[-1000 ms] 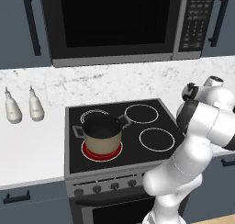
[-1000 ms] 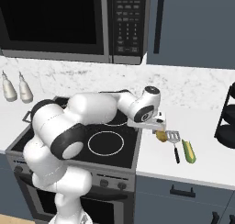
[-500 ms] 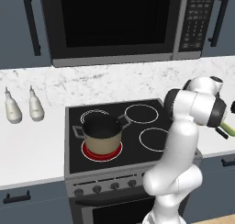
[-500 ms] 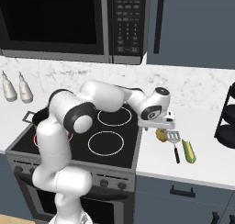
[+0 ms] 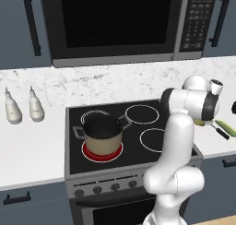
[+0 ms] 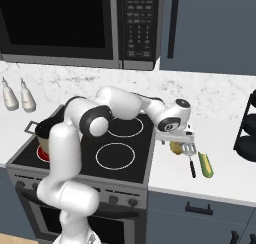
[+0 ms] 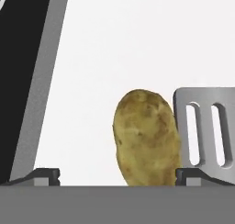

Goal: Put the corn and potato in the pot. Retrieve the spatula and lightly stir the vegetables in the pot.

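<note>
The tan potato point(image 7: 146, 138) lies on the white counter right of the stove, touching the grey slotted head of the spatula point(image 7: 206, 131). My gripper point(image 7: 117, 177) hovers open just over the potato, which sits between the fingertips, closer to the right one. From the right base view, the gripper point(image 6: 177, 140) hangs above the potato point(image 6: 176, 148), next to the spatula point(image 6: 190, 155) and the green-and-yellow corn point(image 6: 205, 164). The tan pot point(image 5: 102, 135) stands on the glowing front left burner, far left of the gripper. The corn point(image 5: 227, 126) lies at the counter's right.
The black stove top point(image 6: 117, 155) lies between pot and counter, its edge point(image 7: 32, 103) left of the potato. Two white bottles point(image 5: 13, 109) point(image 5: 35, 106) stand on the left counter. A microwave point(image 5: 115, 21) hangs above. A dark rack point(image 6: 247, 133) stands at the far right.
The arm has swung right from the stove's edge and stretched out over the counter. The hand now sits above the potato. The jaws have stayed wide.
</note>
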Robot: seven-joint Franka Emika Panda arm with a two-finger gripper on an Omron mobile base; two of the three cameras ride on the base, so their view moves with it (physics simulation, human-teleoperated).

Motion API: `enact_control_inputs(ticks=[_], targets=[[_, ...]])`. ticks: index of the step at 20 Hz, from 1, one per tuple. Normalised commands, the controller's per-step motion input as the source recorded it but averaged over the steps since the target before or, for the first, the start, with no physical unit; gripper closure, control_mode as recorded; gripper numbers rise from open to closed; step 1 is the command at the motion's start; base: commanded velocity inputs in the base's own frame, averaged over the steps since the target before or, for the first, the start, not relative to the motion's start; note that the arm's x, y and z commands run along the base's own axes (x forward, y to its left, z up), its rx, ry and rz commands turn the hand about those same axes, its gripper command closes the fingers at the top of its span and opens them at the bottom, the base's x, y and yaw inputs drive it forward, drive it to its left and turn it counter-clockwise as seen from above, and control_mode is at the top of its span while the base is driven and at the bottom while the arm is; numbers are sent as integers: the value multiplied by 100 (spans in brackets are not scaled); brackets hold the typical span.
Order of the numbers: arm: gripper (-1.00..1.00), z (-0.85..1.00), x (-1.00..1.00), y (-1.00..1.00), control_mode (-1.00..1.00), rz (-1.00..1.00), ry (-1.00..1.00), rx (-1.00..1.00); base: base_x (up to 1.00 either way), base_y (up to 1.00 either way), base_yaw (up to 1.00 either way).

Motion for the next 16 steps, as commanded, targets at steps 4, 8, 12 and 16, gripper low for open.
enact_control_inputs(ticks=[4, 8, 12, 16], targets=[[-100, -34, 24, -1, -100, 2, 0, 0, 0, 0, 0], [-100, -41, 18, -3, -100, 2, 0, 0, 0, 0, 0], [-100, -48, 7, -9, -100, 2, 0, -1, 0, 0, 0], [100, -56, 0, -3, -100, 2, 0, -4, 0, 0, 0]])
